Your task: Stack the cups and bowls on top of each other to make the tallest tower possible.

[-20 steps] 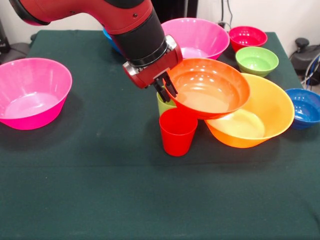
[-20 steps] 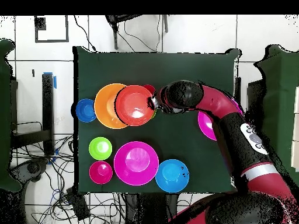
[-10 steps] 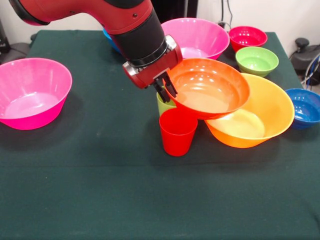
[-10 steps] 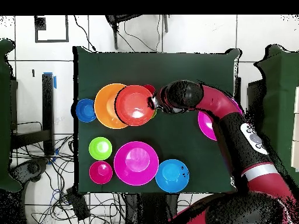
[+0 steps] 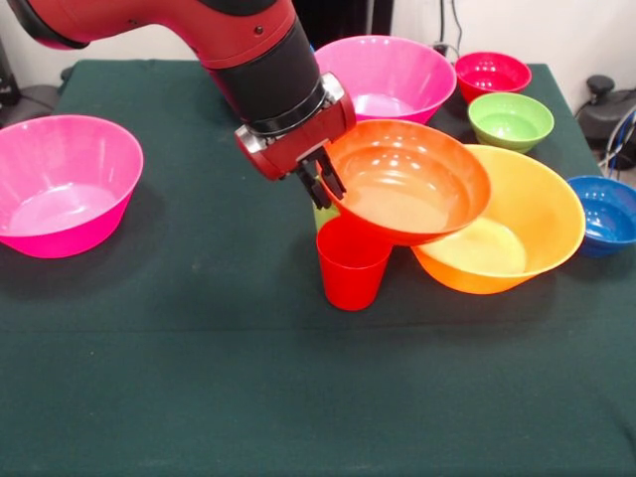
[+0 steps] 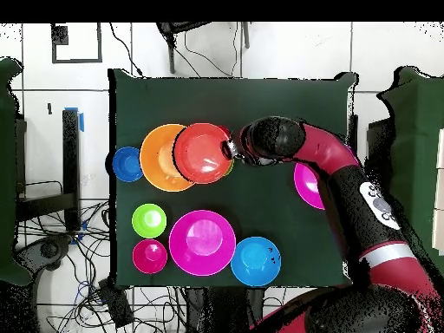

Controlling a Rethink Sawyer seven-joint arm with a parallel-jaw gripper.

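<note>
The red-orange bowl (image 5: 407, 179) hangs in the air by its rim, pinched there by the gripper (image 5: 320, 185), whose fingers are closed on the wall nearest the red cup (image 5: 352, 263). The bowl is tilted, its mouth turned up and toward the table's front edge, and it has no long axis, being round. It overlaps the big orange bowl (image 5: 517, 224), which sits near the table's middle, toward the blue bowl (image 5: 607, 212); the lime green cup (image 5: 320, 214) is almost hidden behind the arm. The bowl looks like thin, glossy, stiff plastic: probably light and slippery, so a rim pinch could let it swing or slide, yet the rim is the only handy hold. Both cups stand upright, mouths up, close beside the orange bowl. Two pink bowls (image 5: 65, 179) (image 5: 393, 72), a magenta-red (image 5: 492, 73) and a green bowl (image 5: 510, 118) lie well apart around the table (image 5: 199, 378).
</note>
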